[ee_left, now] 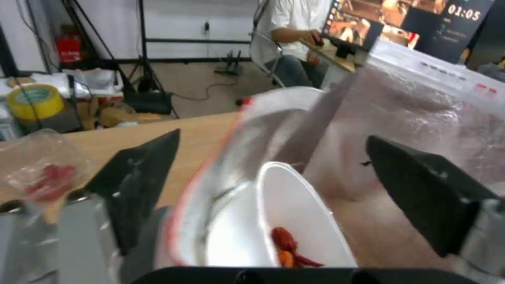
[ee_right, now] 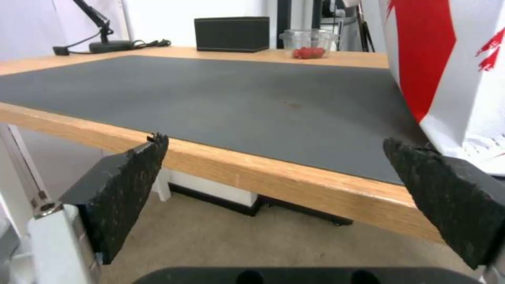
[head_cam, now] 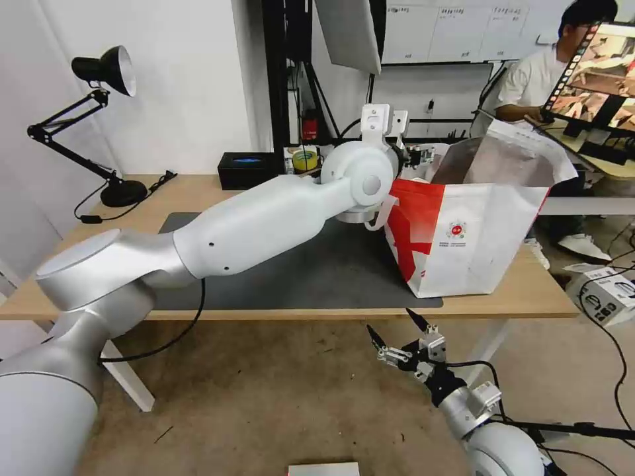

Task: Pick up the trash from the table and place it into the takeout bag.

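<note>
Judging by its thin white wall, I take the bowl (ee_left: 294, 221) for light, stiff and tippy with loose red scraps; the rim is my hold. It lies tilted inside the takeout bag (head_cam: 476, 231), centre-right. My left gripper (ee_left: 274, 185) hangs spread, holding nothing. Lower right, the right gripper (head_cam: 397, 334) idles spread in front of the table (head_cam: 198, 192).

The left arm (head_cam: 251, 225) is made up of smooth, glossy white tapered shells joined by rounded silver-grey joint housings, with small dark screw holes dotted along the forearm and a black cable looped beneath it. The left gripper (ee_left: 274, 189) and the right gripper (ee_right: 274, 197) are each fitted with black wedge-shaped fingers (ee_right: 126, 185) of rough, grainy texture, carried on silver metal mounts. Thin black cables are seen trailing from the right wrist.
</note>
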Available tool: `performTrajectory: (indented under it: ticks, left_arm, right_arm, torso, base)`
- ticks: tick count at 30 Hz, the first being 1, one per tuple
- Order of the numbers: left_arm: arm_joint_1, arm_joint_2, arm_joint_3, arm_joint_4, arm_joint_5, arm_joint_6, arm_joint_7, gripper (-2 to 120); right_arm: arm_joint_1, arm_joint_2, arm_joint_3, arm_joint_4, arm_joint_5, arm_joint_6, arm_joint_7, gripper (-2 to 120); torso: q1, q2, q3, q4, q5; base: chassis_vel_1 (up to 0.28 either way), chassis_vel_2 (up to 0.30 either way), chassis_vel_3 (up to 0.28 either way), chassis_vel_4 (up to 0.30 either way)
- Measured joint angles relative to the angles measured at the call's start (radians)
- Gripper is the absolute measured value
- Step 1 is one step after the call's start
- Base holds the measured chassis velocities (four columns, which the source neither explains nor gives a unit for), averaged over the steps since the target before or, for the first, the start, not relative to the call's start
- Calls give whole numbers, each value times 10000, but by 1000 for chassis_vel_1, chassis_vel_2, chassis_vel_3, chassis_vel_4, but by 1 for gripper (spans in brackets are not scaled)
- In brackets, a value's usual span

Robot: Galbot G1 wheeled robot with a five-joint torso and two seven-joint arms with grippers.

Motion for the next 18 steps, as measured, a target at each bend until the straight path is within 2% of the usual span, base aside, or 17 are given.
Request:
performTrajectory:
  ticks: [4, 5, 8, 9, 12, 13, 15, 16, 18]
  left_arm:
    - [372, 1214, -143, -1149, 96, -573, 197, 100]
    - [372, 1214, -143, -1149, 96, -573, 197, 100]
    - [826, 2432, -240, -1912, 429, -1236, 744, 100]
    - [826, 2432, -240, -1912, 429, -1236, 744, 100]
    - [1908, 3893, -801, -2784, 796, -1781, 1312, 100]
    - [1908, 3893, -801, -2784, 796, -1781, 1312, 100]
    - [3114, 4947, -1570, -3395, 1013, -2100, 2083, 100]
    - [3114, 4947, -1570, -3395, 1013, -2100, 2083, 100]
    - [4991, 6026, -3124, -3936, 1499, -2505, 3025, 100]
  right_arm:
    - [0, 0, 0, 0, 0, 0, 0, 100]
    - [0, 0, 0, 0, 0, 0, 0, 100]
    - [1, 0, 1, 0, 0, 0, 0, 100]
    - [1, 0, 1, 0, 0, 0, 0, 100]
    - [1, 0, 0, 0, 0, 0, 0, 100]
    - [1, 0, 0, 0, 0, 0, 0, 100]
    - [1, 0, 0, 0, 0, 0, 0, 100]
    - [1, 0, 0, 0, 0, 0, 0, 100]
    - [1, 0, 0, 0, 0, 0, -1, 100]
  torso:
    - [-1, -1, 0, 6, -3]
    - [-1, -1, 0, 6, -3]
    - [0, -2, 0, 0, -2]
    - [0, -2, 0, 0, -2]
    - [0, -1, 0, 5, -5]
    - [0, -1, 0, 5, -5]
    - [0, -1, 0, 4, -7]
    - [0, -1, 0, 4, -7]
    - [0, -1, 0, 5, -7]
  base:
    - [0, 0, 0, 0]
    - [0, 0, 0, 0]
    - [0, 0, 0, 0]
    - [0, 0, 0, 0]
    - [0, 0, 0, 0]
    - [0, 0, 0, 0]
    - [0, 0, 0, 0]
    - [0, 0, 0, 0]
    - [0, 0, 0, 0]
